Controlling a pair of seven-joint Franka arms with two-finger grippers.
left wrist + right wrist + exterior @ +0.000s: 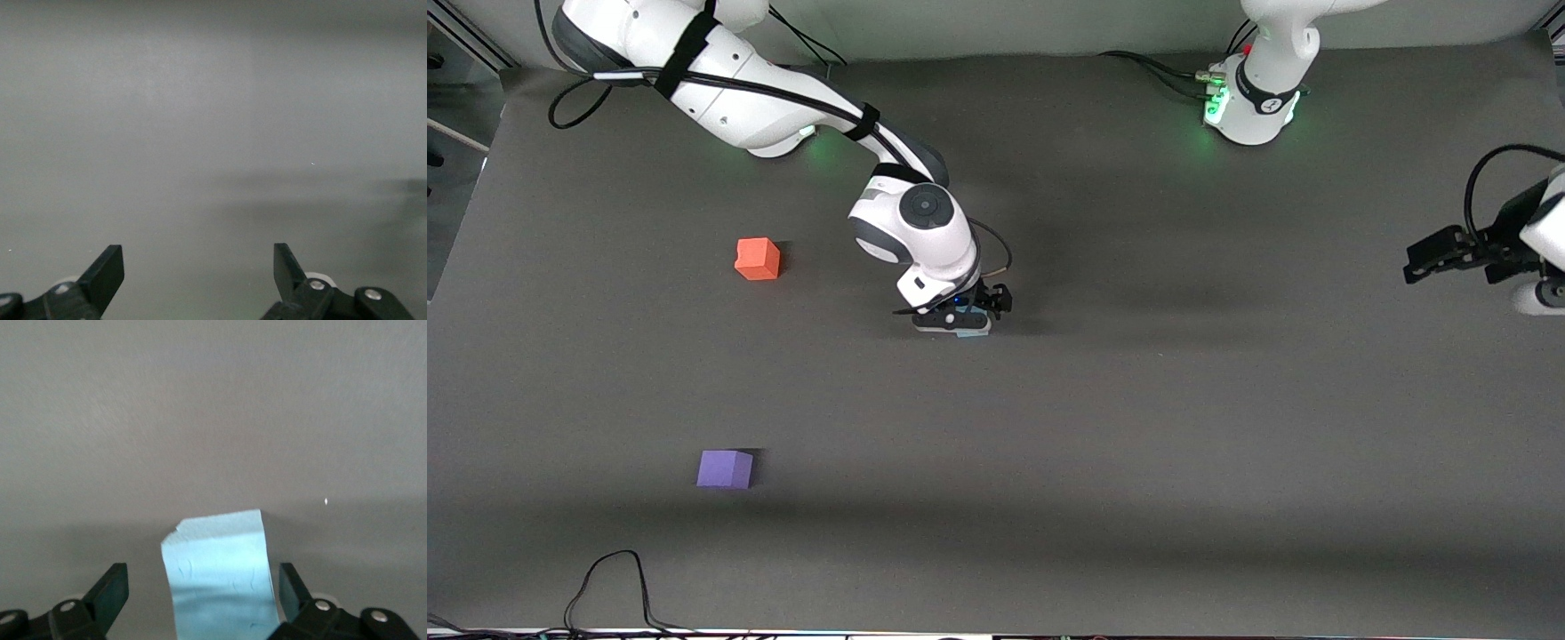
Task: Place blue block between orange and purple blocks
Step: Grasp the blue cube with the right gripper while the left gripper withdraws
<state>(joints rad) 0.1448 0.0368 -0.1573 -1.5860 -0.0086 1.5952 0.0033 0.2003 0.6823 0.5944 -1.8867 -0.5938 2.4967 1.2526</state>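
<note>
Purple block (725, 468) and orange block (758, 259) well apart on desk (1138, 427), gap between them unfilled. Blue block (973, 332) near desk centre, not yet lifted; grasp, transfer and placement outstanding. Right gripper (958, 322) lowered around blue block, jaws released, standing apart from block sides. Left gripper (1421, 265) waiting, jaws spread, holding nothing.

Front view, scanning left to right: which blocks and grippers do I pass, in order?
purple block → orange block → right gripper low over the blue block, fingers open either side of it → left gripper, waiting open at the left arm's end of the table.
</note>
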